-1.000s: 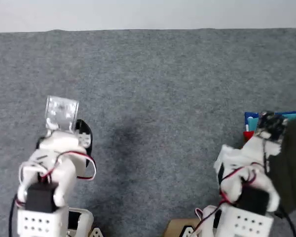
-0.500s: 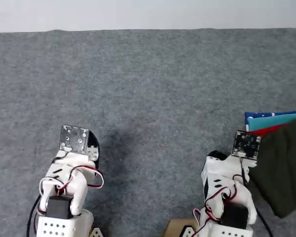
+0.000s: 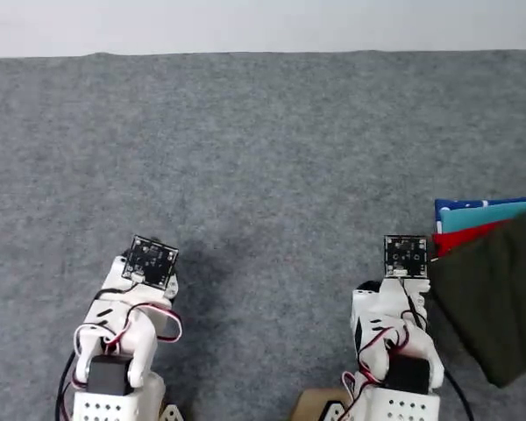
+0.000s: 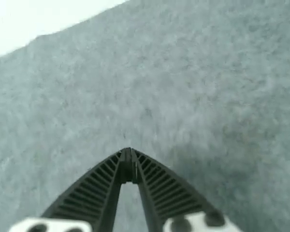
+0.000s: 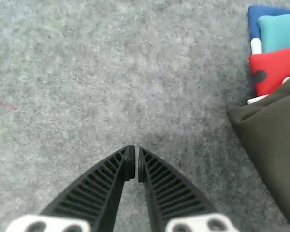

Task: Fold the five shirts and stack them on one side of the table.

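Showing four stacked shirts [image 3: 486, 298], left gripper [image 4: 129, 166], right gripper [image 5: 136, 164], both closed

A grey felt tabletop [image 3: 272, 149] is spreading beneath and ahead of the left gripper [image 4: 128, 157] and the right gripper [image 5: 134, 157]. Well beyond both, a pale wall [image 3: 263, 22] is bordering the far edge. Even light is casting a soft shadow [image 3: 212, 250] beside the left gripper, toward the right one.
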Action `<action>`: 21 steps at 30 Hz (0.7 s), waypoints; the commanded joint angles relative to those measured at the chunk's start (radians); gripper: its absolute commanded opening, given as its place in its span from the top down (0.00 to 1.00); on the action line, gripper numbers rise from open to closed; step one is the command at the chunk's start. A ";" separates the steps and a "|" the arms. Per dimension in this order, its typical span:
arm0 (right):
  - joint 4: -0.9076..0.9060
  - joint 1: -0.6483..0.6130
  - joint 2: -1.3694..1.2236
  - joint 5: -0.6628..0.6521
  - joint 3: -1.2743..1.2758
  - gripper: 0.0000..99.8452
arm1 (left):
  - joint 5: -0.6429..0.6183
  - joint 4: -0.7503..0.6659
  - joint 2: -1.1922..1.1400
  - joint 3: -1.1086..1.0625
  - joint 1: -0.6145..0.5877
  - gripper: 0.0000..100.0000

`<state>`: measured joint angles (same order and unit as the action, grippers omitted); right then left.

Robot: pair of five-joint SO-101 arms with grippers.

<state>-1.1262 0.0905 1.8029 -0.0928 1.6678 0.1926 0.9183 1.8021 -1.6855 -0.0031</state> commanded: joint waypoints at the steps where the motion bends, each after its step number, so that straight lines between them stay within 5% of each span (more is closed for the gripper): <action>1: -0.001 -0.005 0.007 -0.009 0.015 0.97 | 0.003 0.072 0.005 0.002 0.003 1.00; 7: -0.180 -0.008 0.005 -0.011 0.015 0.97 | 0.002 0.192 0.005 0.002 -0.003 1.00; 21: -0.180 -0.010 0.007 -0.011 0.015 0.97 | -0.055 0.259 0.005 0.002 -0.003 1.00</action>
<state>-1.3042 0.0875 1.8029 -0.0928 1.6678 0.1788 1.1730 1.8021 -1.6855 -0.0031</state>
